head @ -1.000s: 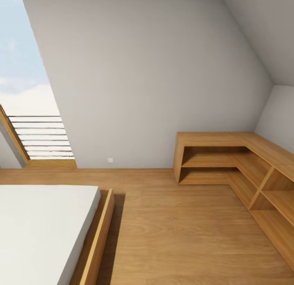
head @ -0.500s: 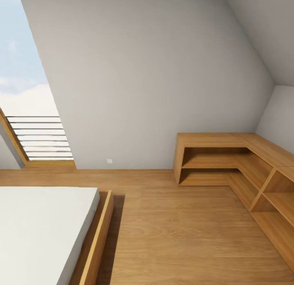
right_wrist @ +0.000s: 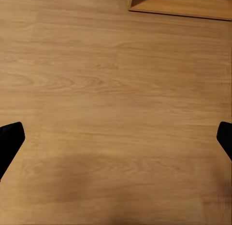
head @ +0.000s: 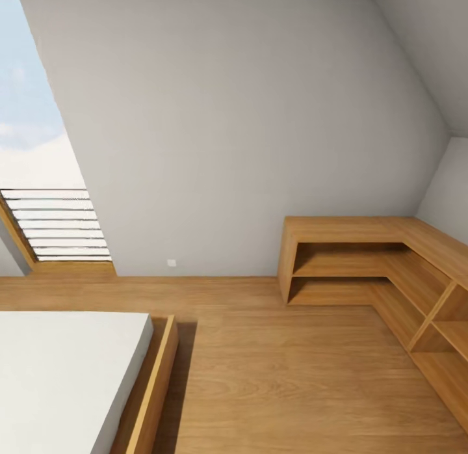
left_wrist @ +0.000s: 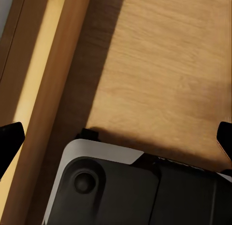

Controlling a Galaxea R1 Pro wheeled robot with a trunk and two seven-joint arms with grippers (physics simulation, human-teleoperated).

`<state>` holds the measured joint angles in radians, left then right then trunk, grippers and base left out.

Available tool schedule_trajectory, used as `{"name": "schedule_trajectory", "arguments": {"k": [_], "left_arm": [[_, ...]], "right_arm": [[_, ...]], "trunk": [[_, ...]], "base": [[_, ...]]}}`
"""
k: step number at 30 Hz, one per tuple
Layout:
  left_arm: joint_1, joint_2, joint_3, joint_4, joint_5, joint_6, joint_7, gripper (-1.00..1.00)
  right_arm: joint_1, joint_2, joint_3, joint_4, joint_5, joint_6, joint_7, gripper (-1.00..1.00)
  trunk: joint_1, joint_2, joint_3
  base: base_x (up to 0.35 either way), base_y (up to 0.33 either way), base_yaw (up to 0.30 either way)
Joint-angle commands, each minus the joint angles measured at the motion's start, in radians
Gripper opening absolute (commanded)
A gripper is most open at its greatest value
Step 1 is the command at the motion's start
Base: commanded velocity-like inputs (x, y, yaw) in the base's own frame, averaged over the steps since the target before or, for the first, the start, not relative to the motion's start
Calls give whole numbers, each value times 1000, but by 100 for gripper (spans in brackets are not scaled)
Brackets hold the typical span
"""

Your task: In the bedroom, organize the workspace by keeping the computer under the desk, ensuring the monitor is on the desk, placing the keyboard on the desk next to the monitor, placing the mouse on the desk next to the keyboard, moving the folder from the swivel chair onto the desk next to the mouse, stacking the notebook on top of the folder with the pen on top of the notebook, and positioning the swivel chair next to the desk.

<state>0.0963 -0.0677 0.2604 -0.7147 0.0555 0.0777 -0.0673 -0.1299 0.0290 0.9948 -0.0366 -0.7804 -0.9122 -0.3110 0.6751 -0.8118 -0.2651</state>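
Two black fingertips of the left gripper [left_wrist: 116,138] are showing at opposite edges of the left wrist view, spread wide with nothing between them. Beneath that released gripper, the robot's own base [left_wrist: 125,191], dark with a pale rim, is sitting on the wooden floor [left_wrist: 164,70], and a light-wood bed frame [left_wrist: 48,90] is running alongside it, casting a shadow strip on the boards.

The right gripper [right_wrist: 116,138] is likewise hanging open, its two dark fingertips far apart at the sides of the right wrist view and gripping nothing. Under it, bare floorboards are stretching out, with the bottom board of a light-wood shelving unit [right_wrist: 183,5] lying at the far corner.

From the head view, the low L-shaped shelving unit [head: 364,259] is standing against the grey wall [head: 247,129] and turning along the right-hand side of the room, its compartments holding nothing. A bed with a white mattress [head: 65,376] is lying at the lower left in its wooden frame. Beyond it, a slanted window [head: 39,168] with pale slats is showing sky. A small white socket [head: 171,263] is sitting low on the wall. None of the task's things are visible here, so their whereabouts cannot be told.
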Motion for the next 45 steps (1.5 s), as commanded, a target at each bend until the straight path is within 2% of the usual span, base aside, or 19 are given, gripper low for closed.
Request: {"name": "schedule_trajectory", "arguments": {"k": [1,30,45], "left_arm": [[0,-1,5,-3,6,8,-7,100],[0,0,4,20,5,8,-6,100],[0,0,3,39,4,8,-6,100]], "right_arm": [[-1,0,8,0,0,-1,-10,100],[-1,0,10,0,2,-2,-8,100],[-1,-1,10,0,3,-1,-7,100]], "trunk": [[1,-1,-1],[1,-1,-1],[1,-1,3]], "base": [[325,0,0],[329,-26,-3],[320,-151,-210]]}}
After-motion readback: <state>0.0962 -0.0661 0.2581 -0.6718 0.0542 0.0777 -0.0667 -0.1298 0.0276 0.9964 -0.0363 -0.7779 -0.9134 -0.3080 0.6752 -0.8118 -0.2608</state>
